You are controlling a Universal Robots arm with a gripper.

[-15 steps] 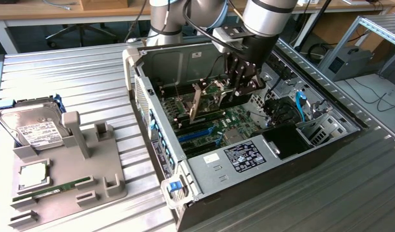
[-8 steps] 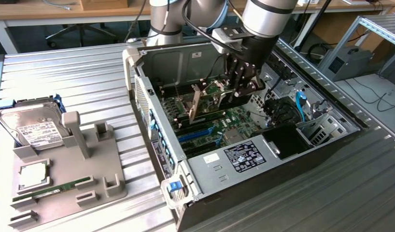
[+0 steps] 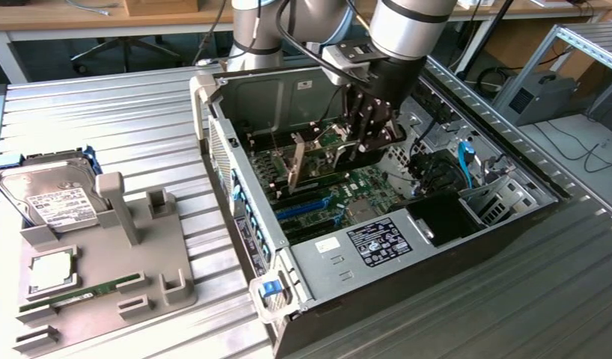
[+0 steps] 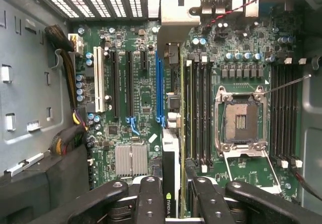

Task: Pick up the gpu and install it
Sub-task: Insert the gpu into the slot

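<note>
We hold the gpu (image 4: 171,158) clamped in the gripper (image 4: 177,200) just beside the blue slot (image 4: 159,88), where any misalignment could jam its edge.

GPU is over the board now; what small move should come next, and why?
Probably nudge the gpu sideways toward the blue slot before lowering. In the wrist view the pincer grips the card edge-on, parallel to that slot but lying just beside it, not over it.
</note>
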